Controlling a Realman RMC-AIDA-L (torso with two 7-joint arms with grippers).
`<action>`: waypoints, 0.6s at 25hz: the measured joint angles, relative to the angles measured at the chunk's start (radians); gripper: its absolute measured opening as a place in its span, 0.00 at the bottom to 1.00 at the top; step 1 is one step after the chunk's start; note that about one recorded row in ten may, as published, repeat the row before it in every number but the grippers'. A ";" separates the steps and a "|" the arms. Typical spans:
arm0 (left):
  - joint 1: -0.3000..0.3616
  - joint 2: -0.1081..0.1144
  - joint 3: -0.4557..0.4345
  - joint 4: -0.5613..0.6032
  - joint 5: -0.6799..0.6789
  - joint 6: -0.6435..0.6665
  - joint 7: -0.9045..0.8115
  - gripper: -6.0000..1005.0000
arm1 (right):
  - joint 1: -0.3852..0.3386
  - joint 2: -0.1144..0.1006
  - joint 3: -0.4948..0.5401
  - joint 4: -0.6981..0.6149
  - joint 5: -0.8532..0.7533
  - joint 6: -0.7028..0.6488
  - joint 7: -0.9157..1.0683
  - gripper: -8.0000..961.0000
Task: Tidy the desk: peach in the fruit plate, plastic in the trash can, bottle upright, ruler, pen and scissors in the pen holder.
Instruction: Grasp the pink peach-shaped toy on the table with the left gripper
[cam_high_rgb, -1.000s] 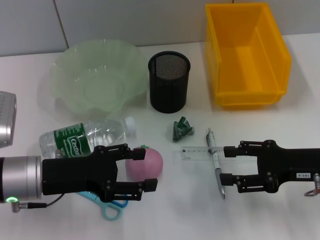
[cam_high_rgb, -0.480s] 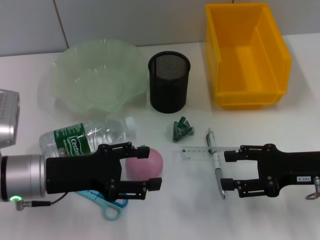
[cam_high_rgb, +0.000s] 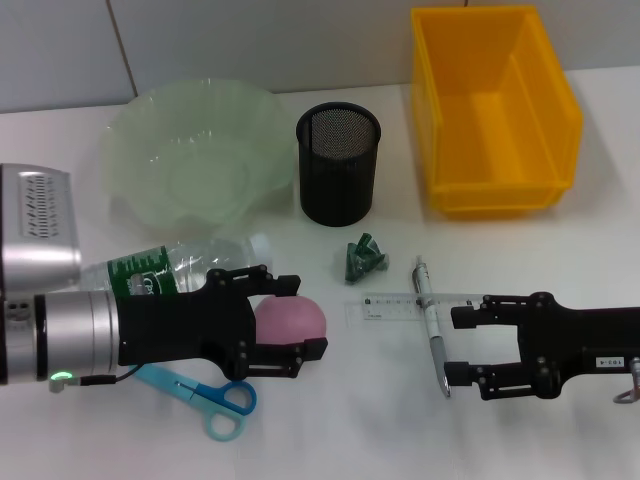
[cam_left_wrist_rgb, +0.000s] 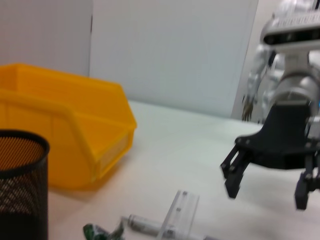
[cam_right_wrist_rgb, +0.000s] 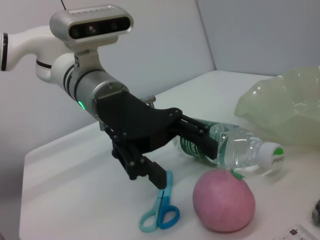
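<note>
The pink peach (cam_high_rgb: 296, 320) lies on the white desk beside a lying water bottle (cam_high_rgb: 165, 272); it also shows in the right wrist view (cam_right_wrist_rgb: 223, 200). My left gripper (cam_high_rgb: 302, 317) is open and hovers over the peach, one finger on either side of it in the head view. In the right wrist view the left gripper (cam_right_wrist_rgb: 182, 161) sits above and behind the peach, not touching. My right gripper (cam_high_rgb: 455, 346) is open and empty beside the pen (cam_high_rgb: 428, 318), which lies across the clear ruler (cam_high_rgb: 392, 308). Blue scissors (cam_high_rgb: 215, 402) lie below the left gripper. Crumpled green plastic (cam_high_rgb: 362, 256) lies mid-desk.
A pale green fruit plate (cam_high_rgb: 195, 165) stands back left, a black mesh pen holder (cam_high_rgb: 338, 165) back centre, and a yellow bin (cam_high_rgb: 495, 110) back right. The left wrist view shows the bin (cam_left_wrist_rgb: 75, 135), the holder (cam_left_wrist_rgb: 20, 185), the ruler (cam_left_wrist_rgb: 177, 217) and the right gripper (cam_left_wrist_rgb: 265, 192).
My left gripper has moved to the right over the peach, uncovering more of the scissors. My right gripper has drifted slightly right and toward the desk's front edge, still open.
</note>
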 joint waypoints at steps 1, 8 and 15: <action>0.000 0.000 0.000 0.000 0.000 0.000 0.000 0.77 | 0.000 0.000 0.000 0.000 0.000 0.000 0.000 0.80; -0.002 -0.014 0.009 0.029 0.064 -0.094 0.001 0.75 | -0.005 -0.001 0.002 0.000 -0.001 0.001 0.000 0.80; -0.006 -0.015 0.021 0.023 0.066 -0.132 0.001 0.74 | -0.004 -0.002 0.000 0.000 -0.001 0.001 -0.001 0.80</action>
